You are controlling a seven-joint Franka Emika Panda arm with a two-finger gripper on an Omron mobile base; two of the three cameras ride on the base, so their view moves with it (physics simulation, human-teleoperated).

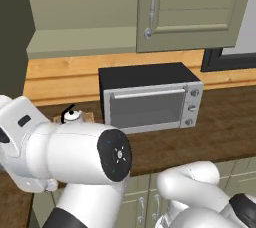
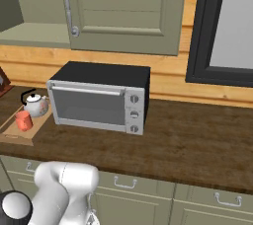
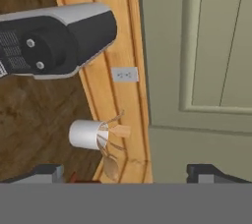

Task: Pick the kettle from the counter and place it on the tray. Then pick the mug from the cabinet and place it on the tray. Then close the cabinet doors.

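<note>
I have the kettle and the orange-red mug both sitting on the light-wood tray, at the left end of the dark counter, just left of the silver-fronted microwave. From the right base view the mug stands in front of the kettle, the two close together; I cannot tell whether they touch. In the left base view only the kettle's top and black handle peek over my arm's elbow.

So I judge the two placing steps finished. What remains is the cabinet doors. One grey-green door with its vertical bar handle hangs above the microwave, and to its left I see the underside and shadowed opening of the cabinet, which suggests it is not shut; I cannot read the exact angle.

The gripper holds nothing, its two dark fingertips spread wide at the bottom of the hand view. That view is rolled sideways: a panelled door face ahead, the microwave's back, a wall socket, and a white holder with wooden utensils against the light-wood backsplash.
</note>
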